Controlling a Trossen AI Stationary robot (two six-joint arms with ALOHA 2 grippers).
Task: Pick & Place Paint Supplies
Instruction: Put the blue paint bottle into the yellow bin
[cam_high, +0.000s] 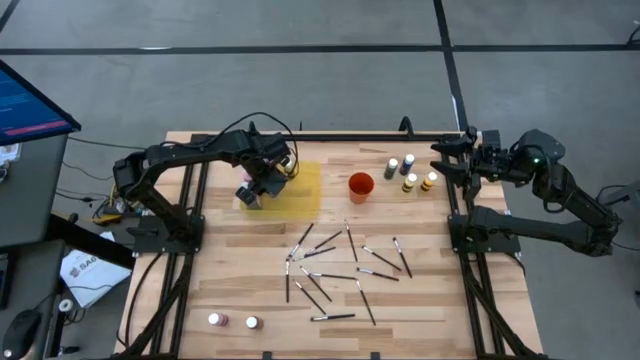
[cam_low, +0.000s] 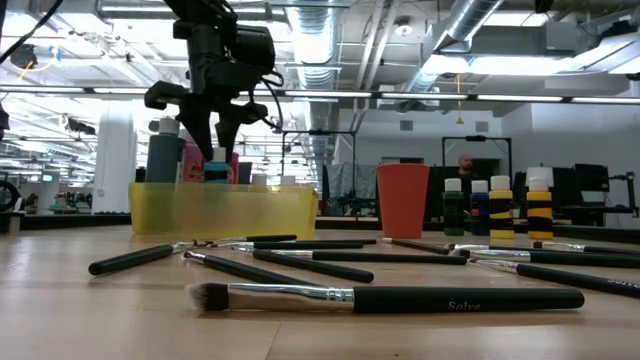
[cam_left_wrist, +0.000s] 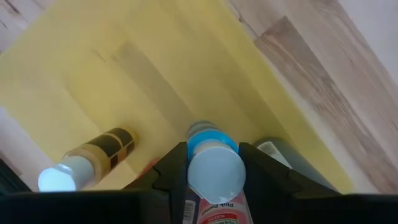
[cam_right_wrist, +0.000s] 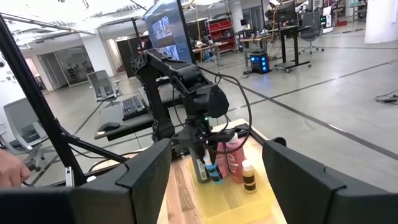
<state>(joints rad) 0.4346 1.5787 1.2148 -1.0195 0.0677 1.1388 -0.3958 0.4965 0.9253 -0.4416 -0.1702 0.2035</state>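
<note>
Left gripper (cam_left_wrist: 214, 180) holds its jaws closed on a white-capped bottle of blue paint inside the yellow tray (cam_high: 305, 190), beside other bottles. Light, rigid and probably slick, it grips best just under the cap. Right gripper (cam_high: 450, 160) waits aside, jaws spread, empty.

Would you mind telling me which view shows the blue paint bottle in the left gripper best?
The left wrist view: the bottle sits between the left gripper's fingers, above the yellow tray. The right wrist view shows it small; the low view only its upper part; in the high view the gripper hides it.
</note>
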